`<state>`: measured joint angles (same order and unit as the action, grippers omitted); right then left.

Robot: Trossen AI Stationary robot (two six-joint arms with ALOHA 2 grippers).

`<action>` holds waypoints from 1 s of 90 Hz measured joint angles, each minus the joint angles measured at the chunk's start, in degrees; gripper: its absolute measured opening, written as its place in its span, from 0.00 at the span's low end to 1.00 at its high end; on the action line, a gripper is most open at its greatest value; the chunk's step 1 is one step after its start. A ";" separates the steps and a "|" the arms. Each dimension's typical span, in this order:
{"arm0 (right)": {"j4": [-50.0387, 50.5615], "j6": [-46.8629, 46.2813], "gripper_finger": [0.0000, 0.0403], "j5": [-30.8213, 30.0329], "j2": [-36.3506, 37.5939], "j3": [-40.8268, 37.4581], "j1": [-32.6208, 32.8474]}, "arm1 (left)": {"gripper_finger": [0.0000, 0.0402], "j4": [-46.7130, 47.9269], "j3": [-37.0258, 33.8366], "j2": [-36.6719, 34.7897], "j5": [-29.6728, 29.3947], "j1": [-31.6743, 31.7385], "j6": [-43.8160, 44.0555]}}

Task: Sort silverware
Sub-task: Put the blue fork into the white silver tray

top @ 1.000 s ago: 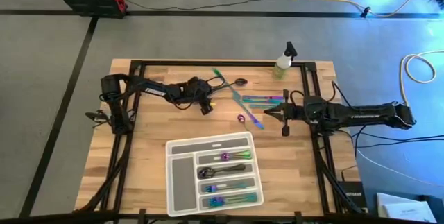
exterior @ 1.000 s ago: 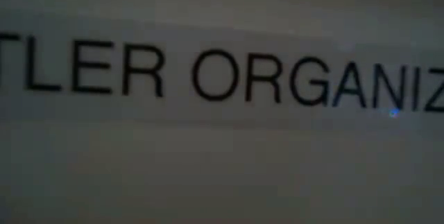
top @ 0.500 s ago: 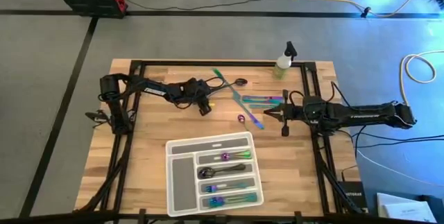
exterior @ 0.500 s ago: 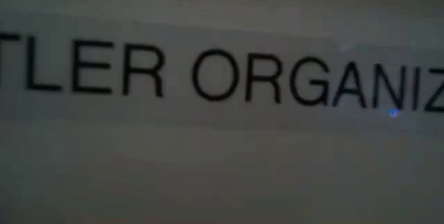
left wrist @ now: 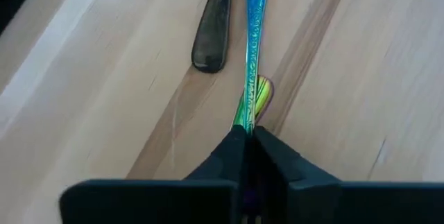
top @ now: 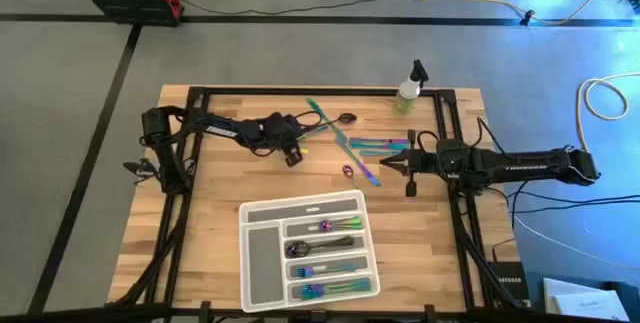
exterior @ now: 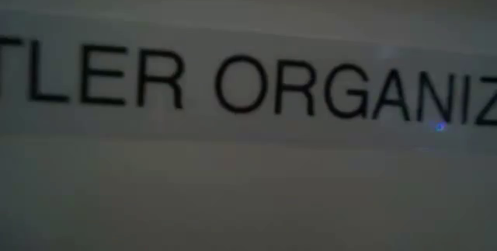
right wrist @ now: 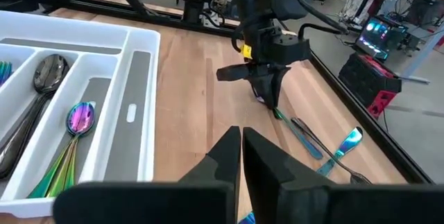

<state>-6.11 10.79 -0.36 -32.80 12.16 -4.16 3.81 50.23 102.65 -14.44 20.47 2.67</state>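
Note:
Loose silverware lies at the table's far middle: a green piece [top: 318, 113], a dark spoon [top: 345, 119], iridescent pieces [top: 378, 145] and a small purple spoon [top: 348, 171]. My left gripper [top: 291, 151] is left of this group, shut on an iridescent blue-green piece [left wrist: 251, 57]. A dark handle [left wrist: 211, 37] lies on the wood beside that piece. My right gripper [top: 383, 166] is shut on nothing, just right of the loose pieces. The white tray [top: 262, 263] at the near middle holds sorted pieces, among them a dark spoon [right wrist: 45, 71] and a purple one [right wrist: 81, 116]. My left gripper pinches the iridescent piece by its near, yellow-green end [left wrist: 247, 116] between its two shut fingers. The fingers point down and lie in line with the piece, as the right wrist view shows [right wrist: 267, 89]. The piece slants down away from them, its far part [right wrist: 305, 141] at the table.
A small spray bottle [top: 410, 88] stands at the far edge, right of middle. A blue knife [right wrist: 347, 144] lies beyond the held piece. The low view is filled by the tray's lettered wall [exterior: 248, 88]. Bare wood lies between the tray and the loose pieces.
My left gripper has crept a little toward the table's left edge, still shut on the iridescent piece.

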 joint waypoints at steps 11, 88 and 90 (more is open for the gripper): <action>0.07 0.00 0.00 0.00 0.00 0.00 0.00 | 0.00 2.47 0.12 -2.08 0.37 0.02 0.75; -0.05 1.50 0.00 0.00 -0.11 0.02 0.00 | 0.00 9.72 4.55 -18.63 -2.28 -25.46 20.96; -0.07 1.56 0.00 0.00 -0.10 0.02 0.00 | 0.00 9.71 4.93 -18.63 -2.94 -27.03 22.37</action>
<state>-6.17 12.34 -0.36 -32.89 12.19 -4.16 13.52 55.16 84.03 -17.38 -6.56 25.04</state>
